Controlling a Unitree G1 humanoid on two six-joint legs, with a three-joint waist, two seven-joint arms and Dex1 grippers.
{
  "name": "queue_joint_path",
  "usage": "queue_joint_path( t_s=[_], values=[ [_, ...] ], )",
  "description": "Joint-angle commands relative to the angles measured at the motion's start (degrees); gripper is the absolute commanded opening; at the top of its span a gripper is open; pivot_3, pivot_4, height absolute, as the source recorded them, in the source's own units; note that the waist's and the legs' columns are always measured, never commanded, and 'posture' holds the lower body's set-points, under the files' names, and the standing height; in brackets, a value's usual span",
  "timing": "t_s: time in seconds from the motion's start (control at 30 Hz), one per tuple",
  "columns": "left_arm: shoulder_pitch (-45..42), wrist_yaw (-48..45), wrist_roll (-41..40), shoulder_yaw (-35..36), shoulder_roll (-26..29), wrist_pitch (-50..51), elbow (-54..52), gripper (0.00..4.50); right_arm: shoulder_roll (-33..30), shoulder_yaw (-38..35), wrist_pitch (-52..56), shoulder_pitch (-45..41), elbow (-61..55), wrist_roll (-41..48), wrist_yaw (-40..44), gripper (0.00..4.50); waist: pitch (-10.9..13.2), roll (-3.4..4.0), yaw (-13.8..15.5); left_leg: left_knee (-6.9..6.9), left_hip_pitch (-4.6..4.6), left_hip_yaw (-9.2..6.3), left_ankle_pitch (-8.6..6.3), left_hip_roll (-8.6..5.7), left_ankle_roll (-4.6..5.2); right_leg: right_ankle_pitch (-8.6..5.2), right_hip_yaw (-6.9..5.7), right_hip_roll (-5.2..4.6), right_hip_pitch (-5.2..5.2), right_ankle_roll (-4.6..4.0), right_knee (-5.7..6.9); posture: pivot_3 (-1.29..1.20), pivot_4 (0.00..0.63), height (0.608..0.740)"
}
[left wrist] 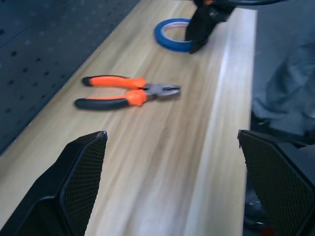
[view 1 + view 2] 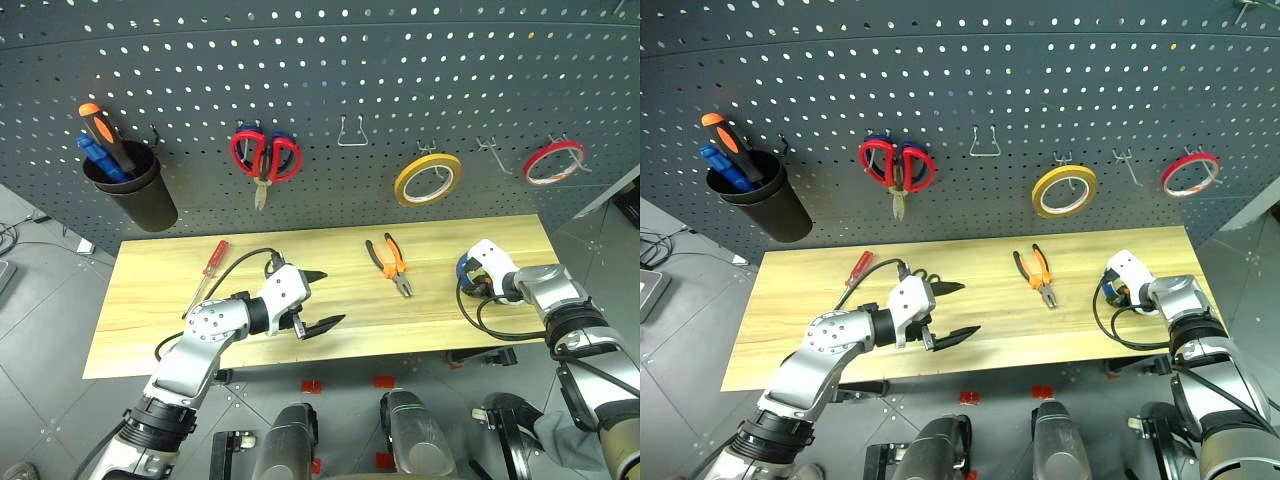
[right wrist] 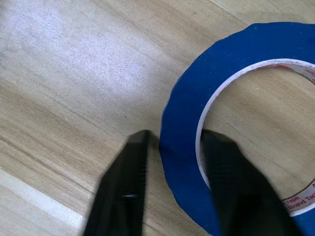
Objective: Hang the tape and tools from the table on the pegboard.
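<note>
right pincer [image 3: 172, 147] astride blue tape [image 3: 236, 88] — table [image 3: 74, 73]

Blue tape [image 3: 182, 123] flat on table [image 2: 300, 350], pliers [image 2: 391, 262] nearby

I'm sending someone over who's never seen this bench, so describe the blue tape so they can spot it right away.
Find the light wood table below the dark pegboard. At its right end the blue tape lies flat, with the right gripper astride its band. It is the one roll on the table; the yellow roll and red roll hang on hooks.
</note>
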Motion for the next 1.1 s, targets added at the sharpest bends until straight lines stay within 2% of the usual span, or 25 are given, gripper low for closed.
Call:
queue_joint_path(
  t_s=[0.03,0.07,0.13,0.2,0.27,0.37,0.43,0.5,0.63,0.8,0.93,1.0,1.1],
  values=[
    [-0.4,-1.5,-2.1,0.2,-1.3,-3.3,-0.4,4.50,-0.8,-3.8,1.5,5.5,-8.5,2.1,-2.4,0.68,0.0,0.00,0.1,0.01,-0.01,-0.02,0.00,0.00,-0.01,0.00,-0.01,0.00,0.00,0.00,0.01,-0.23,0.264,0.740],
    [-0.3,-2.0,-2.5,0.2,-1.7,-4.3,-0.3,4.50,-1.3,-5.5,2.3,8.4,-13.6,2.8,-3.8,0.68,0.0,0.01,0.2,0.03,-0.02,-0.01,0.00,0.01,-0.01,0.00,-0.01,0.00,-0.02,0.01,0.02,-0.24,0.262,0.740],
    [-0.1,-3.0,-3.9,0.6,-2.2,-4.4,-0.2,4.50,-1.3,-9.6,5.0,18.1,-31.0,3.6,-8.1,0.68,0.0,0.05,0.4,0.03,-0.15,-0.06,0.01,0.00,-0.02,0.00,-0.07,-0.02,-0.09,0.01,0.00,-0.24,0.262,0.740],
    [0.0,-3.6,-5.5,1.2,-3.1,-5.0,0.1,4.50,0.7,-12.6,3.2,30.0,-50.6,0.8,-15.5,0.68,-0.1,0.21,0.7,0.01,-0.29,-0.05,0.01,0.00,-0.03,0.00,-0.06,-0.05,-0.27,0.01,0.03,-0.25,0.260,0.740],
    [-0.2,-3.4,-7.0,1.9,-4.1,-4.8,0.3,4.50,3.8,-13.3,-0.2,38.7,-64.5,-2.9,-22.6,0.68,-0.1,0.24,0.3,0.24,-0.91,0.01,0.01,-0.02,-0.04,0.00,-0.04,-0.08,-0.94,0.02,0.61,-0.26,0.258,0.740],
    [-1.4,-2.2,-7.7,2.7,-6.3,-5.6,1.3,4.50,6.9,-9.4,-11.3,46.6,-78.5,-10.8,-30.9,0.68,-0.1,0.24,-0.4,0.59,-1.06,0.31,0.02,-0.06,-0.04,0.03,0.19,-0.11,-1.25,0.11,0.90,-0.27,0.253,0.740],
    [-2.0,-1.6,-7.8,3.0,-7.2,-5.8,1.4,4.50,8.7,-7.7,-13.1,47.7,-82.5,-13.5,-33.3,0.68,-0.1,0.11,-0.7,0.65,-0.89,0.44,0.16,-0.10,0.10,0.23,0.42,-0.11,-1.21,0.37,1.03,-0.27,0.253,0.740],
    [-2.8,-1.4,-7.9,2.9,-8.0,-5.7,1.1,4.50,8.9,-7.3,-15.1,45.4,-83.5,-14.6,-34.0,0.68,-0.1,0.07,-0.7,0.63,-0.82,0.27,0.27,-0.02,0.27,0.45,0.32,0.06,-1.06,0.35,0.98,-0.29,0.246,0.740],
    [-4.6,-0.1,-7.5,3.0,-9.5,-6.2,0.8,4.50,6.9,-9.5,-17.9,35.0,-77.4,-12.9,-32.7,0.68,-0.1,0.05,-0.7,0.62,-0.67,0.07,0.40,-0.08,0.27,0.58,0.21,0.09,-0.79,0.29,0.87,-0.28,0.240,0.740],
    [-5.6,1.5,-6.8,3.3,-10.3,-6.4,1.0,4.50,5.1,-12.8,-20.2,23.2,-61.6,-8.5,-32.3,0.68,-0.2,0.02,-1.4,0.62,-0.77,0.12,0.53,-0.07,0.09,0.62,0.21,0.09,-0.84,0.28,0.70,-0.27,0.232,0.740],
    [-5.5,1.9,-6.7,3.3,-10.2,-6.4,1.0,4.50,4.8,-13.4,-22.2,18.7,-53.8,-5.8,-31.3,0.68,-0.2,0.02,-1.6,0.56,-0.82,0.24,0.53,-0.03,0.09,0.61,0.24,0.09,-0.92,0.28,0.68,-0.26,0.228,0.740],
    [-5.4,2.5,-6.4,3.3,-10.3,-6.5,0.9,4.50,5.3,-13.8,-22.5,15.9,-48.7,-1.8,-27.9,0.68,-0.2,0.02,-1.6,0.58,-0.80,0.30,0.54,-0.02,0.10,0.61,0.30,0.09,-0.92,0.28,0.73,-0.25,0.225,0.740],
    [-5.4,3.3,-6.2,3.3,-10.4,-6.6,0.8,4.50,6.2,-14.1,-22.8,14.7,-46.4,1.9,-25.6,0.68,-0.2,0.02,-1.6,0.61,-0.75,0.40,0.58,-0.03,0.18,0.63,0.42,0.08,-0.91,0.27,0.80,-0.25,0.225,0.740]
  ],
)
